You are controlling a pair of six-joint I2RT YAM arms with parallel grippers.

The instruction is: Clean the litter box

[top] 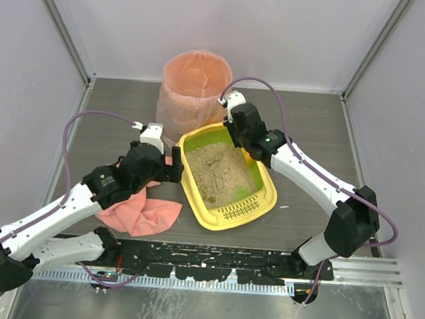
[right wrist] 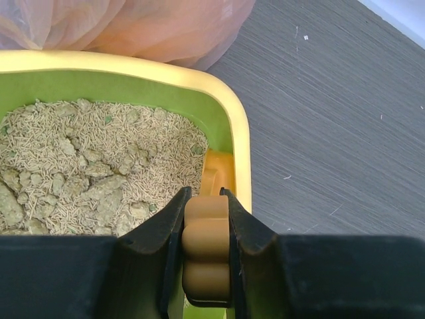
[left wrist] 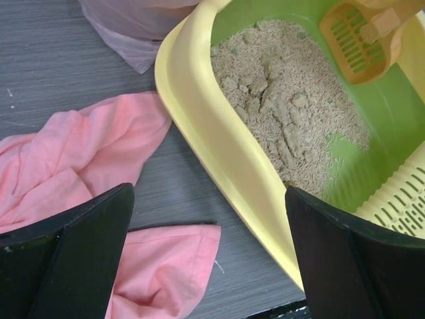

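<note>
The litter box [top: 193,195] is a yellow tray with a green inside, beige clumpy litter [top: 215,171] and a slotted grate [top: 242,209] at its near end. My right gripper [top: 236,130] reaches over its far right corner, shut on the handle of an orange slotted scoop [right wrist: 207,246]. The scoop's head [left wrist: 355,40] hangs over the litter [left wrist: 285,126]. My left gripper [top: 177,164] is open at the tray's left wall [left wrist: 212,139]. One finger is over the pink cloth [left wrist: 80,146] and the other over the tray's inside, with nothing held.
A tall round bin [top: 194,85] with a pink liner stands just behind the tray, touching its far edge. The crumpled pink cloth [top: 139,213] lies on the dark table left of the tray, under my left arm. White walls close in the back and sides.
</note>
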